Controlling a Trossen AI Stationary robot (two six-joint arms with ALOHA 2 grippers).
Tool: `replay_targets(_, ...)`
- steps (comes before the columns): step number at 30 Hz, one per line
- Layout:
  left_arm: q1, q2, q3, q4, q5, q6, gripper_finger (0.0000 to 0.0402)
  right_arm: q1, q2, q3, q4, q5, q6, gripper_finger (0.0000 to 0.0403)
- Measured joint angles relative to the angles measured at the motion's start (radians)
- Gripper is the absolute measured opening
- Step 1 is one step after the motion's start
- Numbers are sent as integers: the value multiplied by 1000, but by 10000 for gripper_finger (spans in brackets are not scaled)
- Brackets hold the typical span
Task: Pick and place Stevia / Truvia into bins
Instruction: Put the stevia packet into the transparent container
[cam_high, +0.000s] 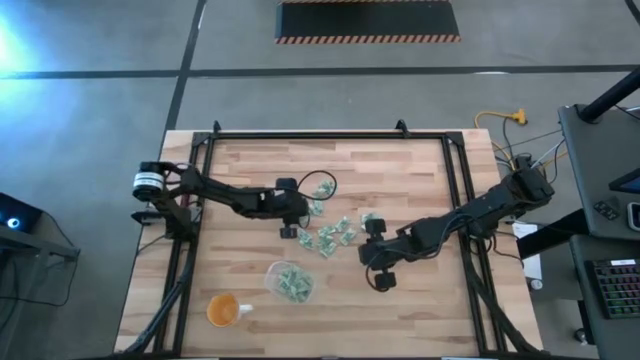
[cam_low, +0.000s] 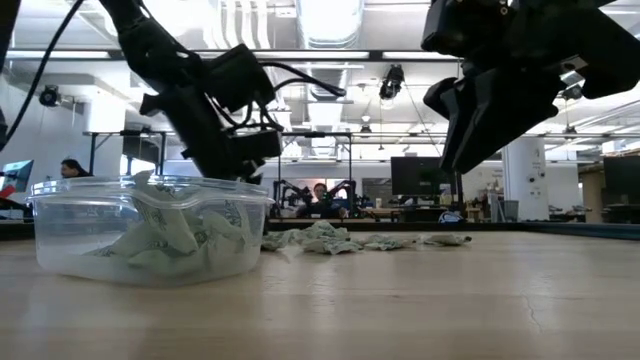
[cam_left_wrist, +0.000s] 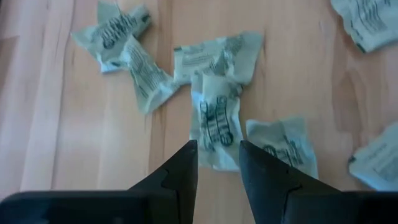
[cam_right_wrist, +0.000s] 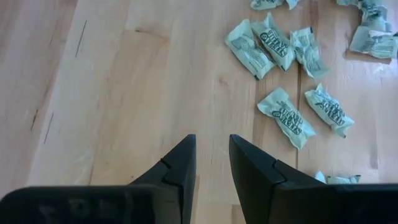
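Several pale green and white Stevia packets (cam_high: 330, 237) lie loose on the wooden table's middle; they also show in the low view (cam_low: 330, 238). The clear tub (cam_high: 272, 272) stands nearer the near edge with several packets inside (cam_low: 170, 235). My left gripper (cam_high: 289, 231) is at the pile's left end, open, and its fingers stand on either side of one crumpled packet (cam_left_wrist: 214, 127). My right gripper (cam_high: 383, 281) is open by a narrow gap and empty (cam_right_wrist: 212, 158). It hangs above bare wood to the right of the tub, near several packets (cam_right_wrist: 286, 115). My left gripper comes at the packet from above, with the packet's near end (cam_left_wrist: 217, 155) between its two fingers. I cannot tell whether the fingers touch it. The packet lies flat on the table.
A small orange cup with a handle (cam_high: 222, 310) stands near the table's near left corner. A black frame (cam_high: 330, 135) runs along the table's edges. Bare wood shows on the right half (cam_high: 420, 190). A person sits far off in the room (cam_low: 320, 195).
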Motion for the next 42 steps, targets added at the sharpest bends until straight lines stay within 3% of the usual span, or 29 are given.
replay_targets(6, 0, -18, -3, 5, 17, -4, 102, 0, 0, -2, 2, 0, 0, 81)
replay_targets(11, 6, -18, 0, 10, 102, -3, 102, 0, 0, -2, 19, 0, -1, 86)
replay_targets(28, 47, -18, -9, 10, 106, -8, 102, 0, 1, -2, 36, 0, -4, 68)
replay_targets(42, 115, -18, -41, 29, 207, -63, 102, 0, 1, -2, 45, 0, -5, 76)
